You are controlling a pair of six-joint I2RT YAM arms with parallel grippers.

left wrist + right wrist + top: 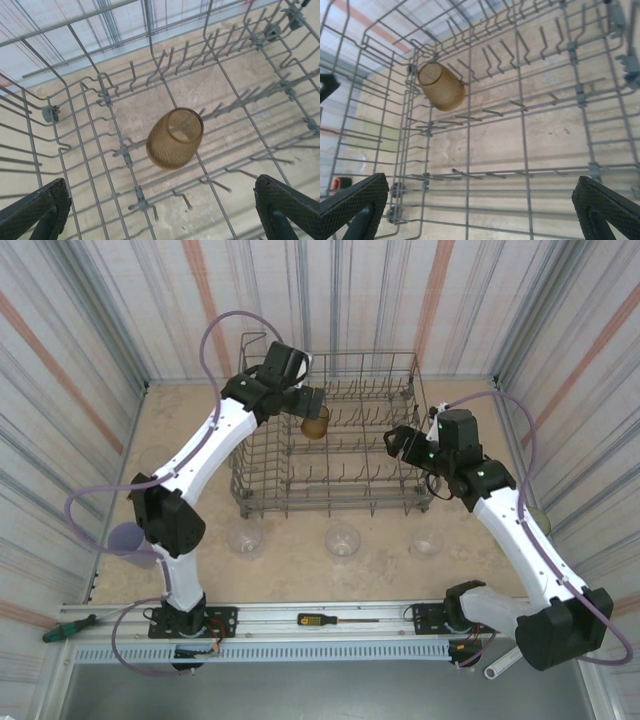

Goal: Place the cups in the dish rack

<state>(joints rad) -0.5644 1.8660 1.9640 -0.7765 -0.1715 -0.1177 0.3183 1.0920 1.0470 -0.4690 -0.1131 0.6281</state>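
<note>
The grey wire dish rack [340,475] stands mid-table. One amber-brown cup [315,423] is inside its left part, standing among the tines [175,138] [441,86]. My left gripper [307,400] hangs just above that cup, open, with nothing between its fingers [160,215]. Over the rack's right end my right gripper [397,440] is open and empty too [480,210]. Three clear cups [245,537] [343,538] [427,540] stand on the table in front of the rack. A lavender cup [128,538] sits at the left, partly behind my left arm.
Striped walls close in the table on three sides. A yellow-handled screwdriver [325,620] and a green-handled one [65,628] lie on the rail at the near edge. The rack's tall sides [60,30] stay below both grippers.
</note>
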